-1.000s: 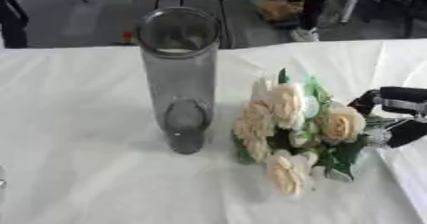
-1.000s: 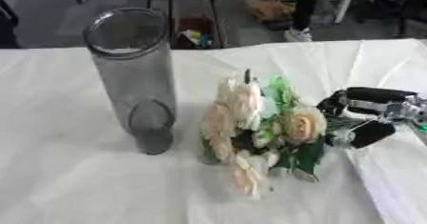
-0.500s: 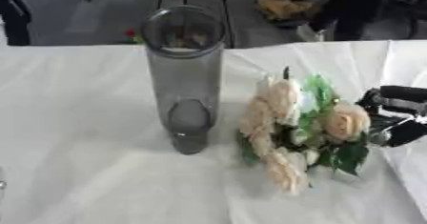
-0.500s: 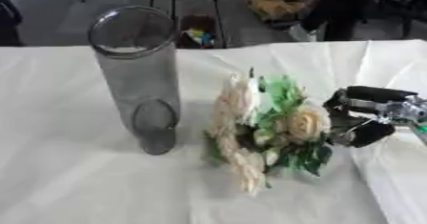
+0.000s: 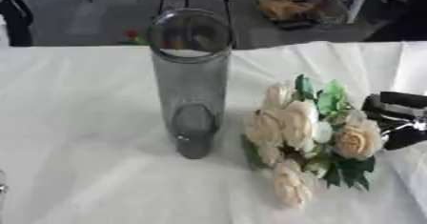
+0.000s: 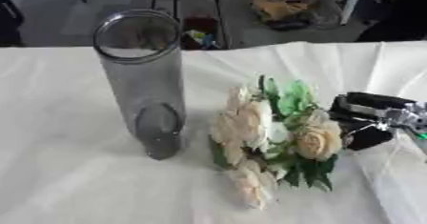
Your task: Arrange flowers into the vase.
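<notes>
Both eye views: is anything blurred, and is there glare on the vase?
Left eye view: soft throughout, the flowers lack petal edges; the vase shows no strong glare. Right eye view: equally soft, the right hand smeared beside the bouquet; the white tablecloth is evenly lit.

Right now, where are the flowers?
The flowers are on the white table, right of the vase, with the right hand at their right side.

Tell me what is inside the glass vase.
The clear cylindrical vase stands upright and shows no flowers or stems inside; whether it holds water cannot be told. The cream bouquet lies beside it on the white tablecloth, by the right hand.
</notes>
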Robot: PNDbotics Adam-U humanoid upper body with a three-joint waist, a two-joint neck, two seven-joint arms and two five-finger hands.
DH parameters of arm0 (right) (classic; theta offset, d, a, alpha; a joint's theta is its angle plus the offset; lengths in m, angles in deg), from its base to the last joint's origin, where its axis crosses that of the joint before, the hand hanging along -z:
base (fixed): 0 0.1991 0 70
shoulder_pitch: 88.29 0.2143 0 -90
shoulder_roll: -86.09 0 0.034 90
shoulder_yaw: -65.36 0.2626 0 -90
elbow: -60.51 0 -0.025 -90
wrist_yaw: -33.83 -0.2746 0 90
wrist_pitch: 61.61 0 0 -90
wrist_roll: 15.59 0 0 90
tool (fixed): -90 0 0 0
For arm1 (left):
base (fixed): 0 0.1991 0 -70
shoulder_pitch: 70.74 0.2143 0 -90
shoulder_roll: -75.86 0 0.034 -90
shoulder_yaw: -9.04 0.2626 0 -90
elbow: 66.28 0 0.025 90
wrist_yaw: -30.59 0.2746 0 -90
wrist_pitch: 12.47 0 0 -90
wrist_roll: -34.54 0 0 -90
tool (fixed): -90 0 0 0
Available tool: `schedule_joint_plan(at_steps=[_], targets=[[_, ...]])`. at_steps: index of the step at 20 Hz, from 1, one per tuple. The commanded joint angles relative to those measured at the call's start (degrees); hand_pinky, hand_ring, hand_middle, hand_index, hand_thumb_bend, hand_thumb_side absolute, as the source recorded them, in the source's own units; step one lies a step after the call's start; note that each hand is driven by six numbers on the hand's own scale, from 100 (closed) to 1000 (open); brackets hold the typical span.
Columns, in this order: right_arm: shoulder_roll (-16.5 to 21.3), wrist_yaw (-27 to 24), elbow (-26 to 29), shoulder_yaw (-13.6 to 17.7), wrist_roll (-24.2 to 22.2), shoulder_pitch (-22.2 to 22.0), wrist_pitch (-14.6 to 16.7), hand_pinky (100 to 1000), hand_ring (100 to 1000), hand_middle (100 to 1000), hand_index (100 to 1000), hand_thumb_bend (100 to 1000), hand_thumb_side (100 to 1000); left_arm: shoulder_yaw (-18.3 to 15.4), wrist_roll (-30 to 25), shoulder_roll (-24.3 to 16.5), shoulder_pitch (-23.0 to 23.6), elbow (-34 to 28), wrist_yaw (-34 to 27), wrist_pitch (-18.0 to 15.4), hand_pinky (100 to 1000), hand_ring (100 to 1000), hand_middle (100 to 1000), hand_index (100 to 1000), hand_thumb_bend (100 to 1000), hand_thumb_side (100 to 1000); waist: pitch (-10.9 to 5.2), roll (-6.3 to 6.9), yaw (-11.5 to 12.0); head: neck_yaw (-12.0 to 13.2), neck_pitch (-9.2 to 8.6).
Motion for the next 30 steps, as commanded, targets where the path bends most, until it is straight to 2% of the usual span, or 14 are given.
schedule_joint_plan(at_steps=[1,4,6,10,15,21,30], targets=[[1.1,-1.8,-0.8,0.2,3.1,0.2,0.2,274,100,100,189,158,330,-0.1,-0.1,-0.4,-0.9,-0.8,0.1,0.2,730,834,780,894,259,970,-0.92,0.01,0.0,-0.1,-0.93],[1.2,-2.0,-0.8,0.2,6.8,0.3,1.2,237,100,100,151,187,349,-0.1,-0.1,-0.4,-1.0,-0.8,0.1,0.3,727,832,778,894,258,968,-0.88,0.00,0.0,-0.1,-1.05],[1.2,-2.1,-0.6,0.2,9.4,0.4,2.0,212,100,100,143,160,363,-0.1,-0.1,-0.4,-1.0,-0.8,0.1,0.4,724,831,776,895,256,970,-0.90,0.00,0.1,0.0,-1.01],[1.4,-3.0,-0.5,0.3,12.8,0.3,2.6,191,100,100,139,110,333,-0.1,0.0,-0.5,-1.0,-0.8,0.1,0.5,722,830,774,895,254,974,-1.06,-0.07,0.0,0.2,-0.91],[2.2,-7.3,0.7,1.1,12.3,0.1,1.5,178,100,100,144,100,319,-0.2,0.1,-0.6,-0.9,-0.8,0.1,0.6,723,831,774,895,253,976,-1.30,-0.29,-0.2,0.4,-0.76],[3.8,-14.2,4.8,2.8,11.2,-0.3,-1.2,176,100,100,146,100,317,-0.2,0.1,-0.8,-0.6,-0.8,0.1,0.7,723,830,773,895,255,974,-1.83,-0.34,-0.7,0.8,-0.61],[6.2,-23.5,9.8,5.6,12.7,-0.8,-5.4,174,100,100,147,100,290,-0.3,0.0,-1.1,-0.3,-0.8,-0.1,0.8,722,830,772,895,256,973,-2.86,-0.41,-1.3,1.4,-0.52]])
